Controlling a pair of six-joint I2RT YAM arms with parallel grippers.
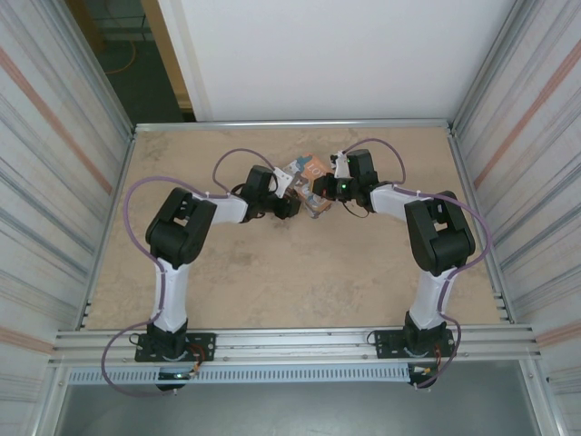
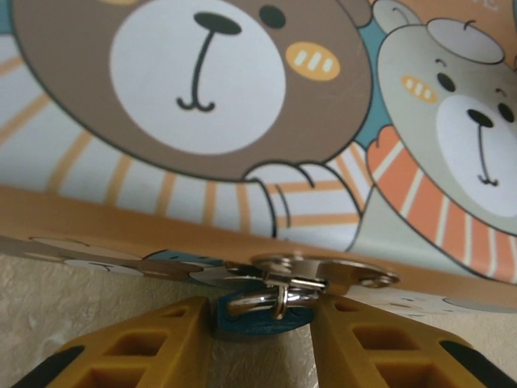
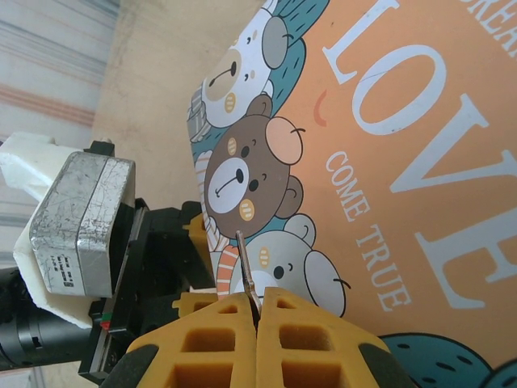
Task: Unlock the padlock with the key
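The tiny blue padlock (image 2: 266, 322) hangs under the "LOVE" tin (image 2: 202, 97), its silvery shackle (image 2: 258, 301) threaded through the tin's metal hasp (image 2: 323, 271). My left gripper (image 2: 262, 343) is closing on the padlock, one yellow finger on each side of its body. My right gripper (image 3: 257, 311) is shut on the key (image 3: 245, 263), a thin metal blade sticking out towards the tin's bear-printed lid (image 3: 388, 162). From above, both grippers meet at the tin (image 1: 313, 173), the left gripper (image 1: 292, 202) on its left and the right gripper (image 1: 327, 191) on its right.
The tin stands on a beige table (image 1: 272, 272) towards the back middle. Striped fabric curtains (image 1: 54, 182) close both sides, and a rail (image 1: 290, 343) runs along the near edge. In the right wrist view, the left arm's wrist camera (image 3: 81, 218) sits just left of the key.
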